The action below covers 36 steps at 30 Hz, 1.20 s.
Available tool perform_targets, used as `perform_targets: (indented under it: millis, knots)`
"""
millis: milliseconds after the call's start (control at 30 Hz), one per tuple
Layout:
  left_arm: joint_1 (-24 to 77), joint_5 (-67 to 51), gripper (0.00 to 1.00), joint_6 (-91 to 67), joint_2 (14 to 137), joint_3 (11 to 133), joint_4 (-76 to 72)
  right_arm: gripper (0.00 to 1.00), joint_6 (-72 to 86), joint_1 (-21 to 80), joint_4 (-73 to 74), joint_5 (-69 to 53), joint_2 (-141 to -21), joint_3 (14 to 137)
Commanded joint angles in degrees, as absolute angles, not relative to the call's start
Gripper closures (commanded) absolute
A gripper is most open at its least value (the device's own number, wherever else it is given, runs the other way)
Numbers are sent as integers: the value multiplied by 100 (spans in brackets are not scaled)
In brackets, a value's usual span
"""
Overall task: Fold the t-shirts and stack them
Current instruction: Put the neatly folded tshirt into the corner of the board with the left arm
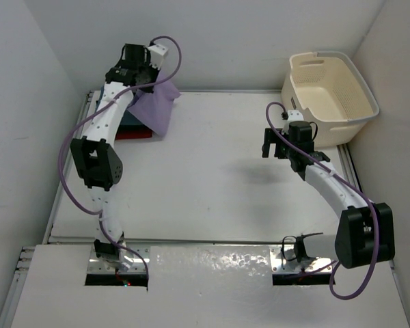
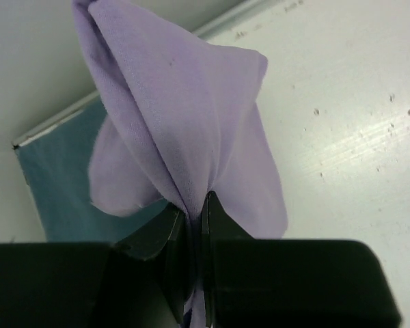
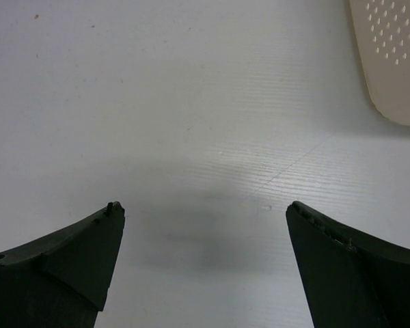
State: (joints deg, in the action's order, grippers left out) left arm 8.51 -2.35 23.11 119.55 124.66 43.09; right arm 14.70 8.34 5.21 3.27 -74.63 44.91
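My left gripper point(image 1: 145, 80) is shut on the lavender-purple t-shirt point(image 1: 156, 106) and holds it hanging over the stack at the table's far left corner. In the left wrist view the purple cloth point(image 2: 184, 123) rises from between my shut fingers point(image 2: 222, 222), with the dark teal-blue t-shirt point(image 2: 58, 178) flat beneath. The stack shows the teal shirt point(image 1: 128, 117) and a red shirt's edge point(image 1: 133, 134); the black shirt is hidden. My right gripper point(image 1: 273, 145) is open and empty over bare table, its fingers point(image 3: 82, 249) wide apart.
The cream perforated laundry basket point(image 1: 328, 92) stands empty at the far right corner; its corner shows in the right wrist view point(image 3: 393, 61). White walls close in the table at the back and sides. Purple cables loop beside both arms.
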Motion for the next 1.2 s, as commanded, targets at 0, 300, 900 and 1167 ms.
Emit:
perform_targets:
  millis: [0,300,900,1167]
  knots:
    - [581,-140,100,2373,11496,13155,3884,1,1406,817,404,404,-7365,4474]
    - [133,-887,100,2399,11382,13201,3849,1,1511,817,396,387,-7488,4491]
    - [-1195,-1793,100,2355,12383,13034,3437,1,1512,817,562,396,-7752,4702]
    - [-1283,-1424,100,2224,12831,12999,2997,1,1529,817,633,369,-7778,4702]
